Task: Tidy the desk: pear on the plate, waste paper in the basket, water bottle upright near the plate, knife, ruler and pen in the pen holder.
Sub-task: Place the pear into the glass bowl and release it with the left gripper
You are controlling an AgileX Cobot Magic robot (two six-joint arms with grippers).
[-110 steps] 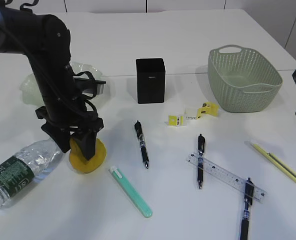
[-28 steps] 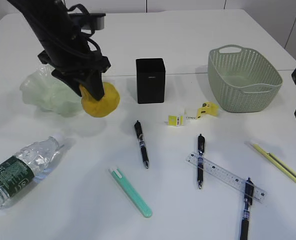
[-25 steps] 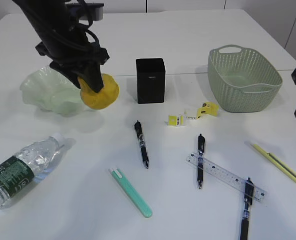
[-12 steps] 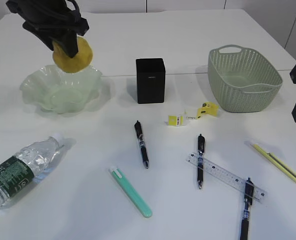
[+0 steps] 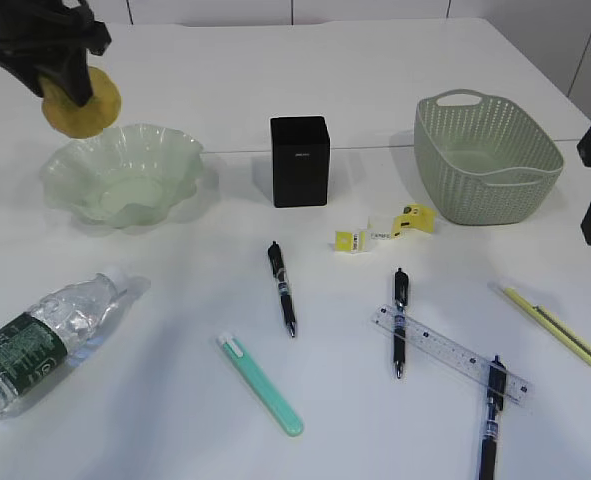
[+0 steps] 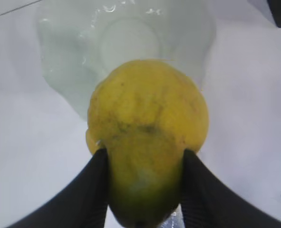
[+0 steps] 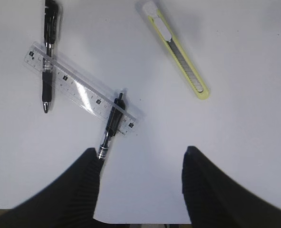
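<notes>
Since half a second ago, the left gripper has carried the pear further toward the desk's far left corner, clamped, above the plate's far-left rim. Right of the plate stands the pen holder, then the basket. The bottle lies at the left edge. The right gripper hangs wide and empty over the ruler, pens and a yellow knife.

Three black pens, two utility knives, one ruler, one pear, one plate, one water bottle, one pen holder, one basket, some paper scraps.
</notes>
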